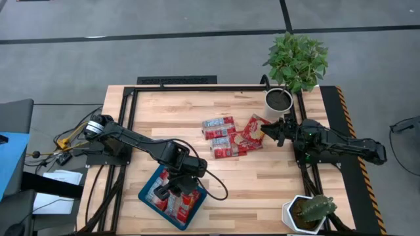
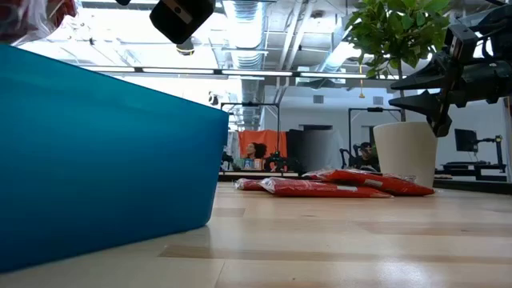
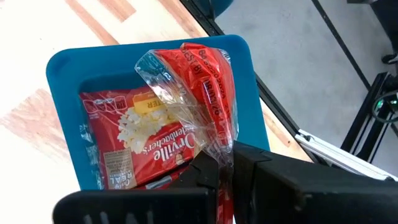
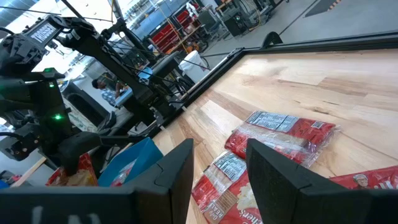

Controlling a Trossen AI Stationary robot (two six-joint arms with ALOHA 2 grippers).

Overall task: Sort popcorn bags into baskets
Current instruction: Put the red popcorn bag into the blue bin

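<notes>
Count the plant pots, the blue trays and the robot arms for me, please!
Plant pots: 2, the leafy plant's pot and the spiky plant's pot
Blue tray: 1
Robot arms: 2, the left arm and the right arm
Total: 5

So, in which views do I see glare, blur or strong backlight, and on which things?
Low view: bright ceiling lights behind, and the close wall of the shallow teal-blue rectangular tray looks soft. Left wrist view: the shut left gripper pinches a red popcorn packet in clear shiny wrap, which shows glare; its dark fingers are blurred. Right wrist view: the open right gripper is out of focus.
</notes>
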